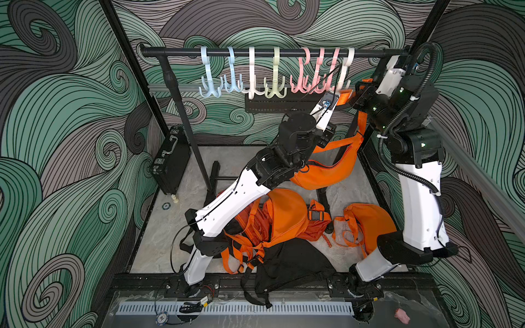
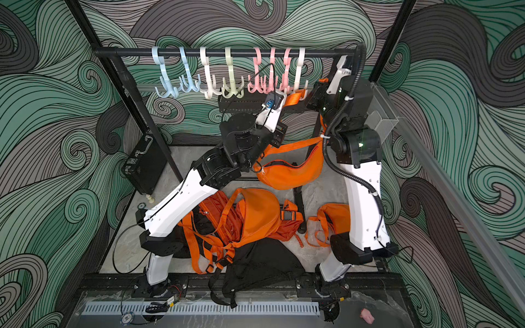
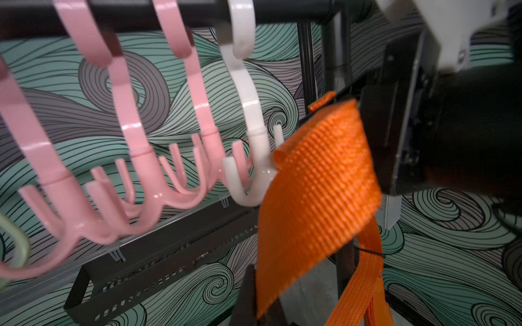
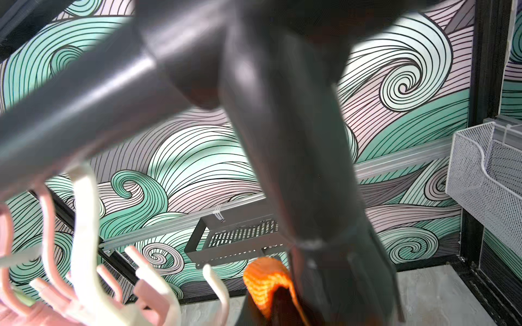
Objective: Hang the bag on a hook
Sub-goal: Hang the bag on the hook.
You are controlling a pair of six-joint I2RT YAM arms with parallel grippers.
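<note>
The orange crescent bag (image 1: 326, 173) (image 2: 289, 176) hangs in the air below the rack's right end, carried by its orange strap (image 1: 345, 98) (image 3: 316, 183). My left gripper (image 3: 258, 310) is shut on the strap from below. My right gripper (image 4: 271, 306) is shut on the strap (image 4: 265, 279) a little further along. The short stretch between them lies close by the prongs of the rightmost white hook (image 1: 345, 71) (image 3: 251, 135). In the right wrist view a white prong (image 4: 214, 285) stands beside the strap with a small gap. Whether the strap rests on any prong I cannot tell.
The black rail (image 1: 255, 52) carries blue, white, green and pink hooks (image 1: 301, 82). A black perforated shelf (image 1: 272, 105) sits on the wall behind. On the floor lie an orange backpack (image 1: 284, 218), a black bag (image 1: 295, 264) and another orange bag (image 1: 366, 224). A black case (image 1: 170, 162) leans at the left.
</note>
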